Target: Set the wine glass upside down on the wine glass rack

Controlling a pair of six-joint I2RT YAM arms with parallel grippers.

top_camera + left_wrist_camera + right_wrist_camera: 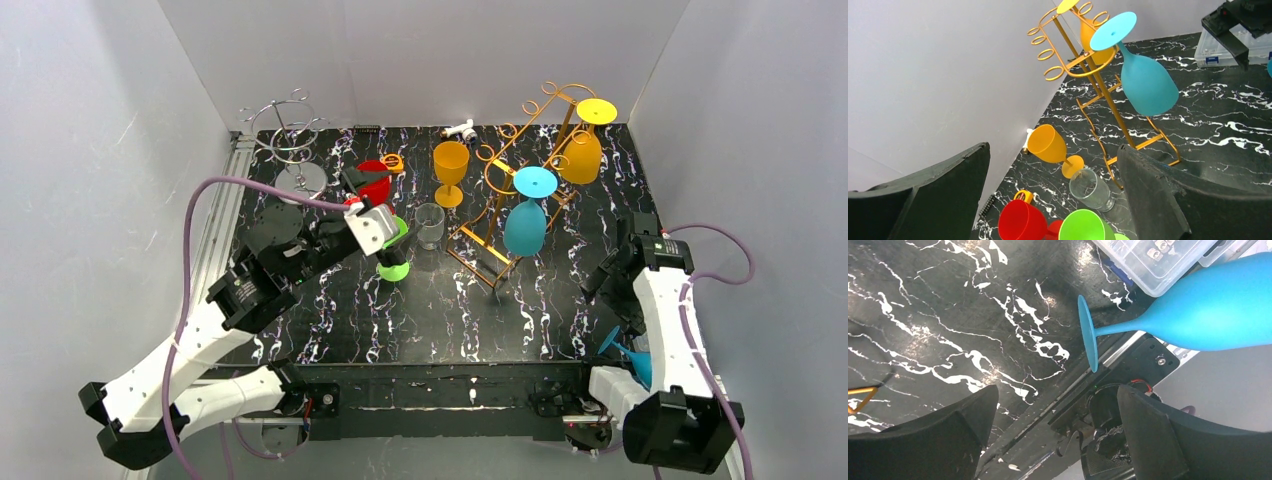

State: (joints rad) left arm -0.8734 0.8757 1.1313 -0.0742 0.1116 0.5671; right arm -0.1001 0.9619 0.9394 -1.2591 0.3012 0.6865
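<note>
Treat the green wine glass [393, 268], upright on the tabletop [500, 320] just beside the red glass [1020, 222] and near the clear tumbler [430, 225], as probably light, stiff, slick plastic, tippy on its thin stem. Take it at the stem or low across the bowl, ready for flipping onto the gold rack [1096, 87]. Note the left tool [1053, 150] spread wide high above that glass, gripping nothing, and the right tool [1057, 395] equally wide and bare near a teal glass [1208, 310] lying on its side.

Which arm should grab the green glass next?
Left. The left gripper, open, hovers well above the green wine glass. The right gripper sits far off at the table's right edge.
</note>
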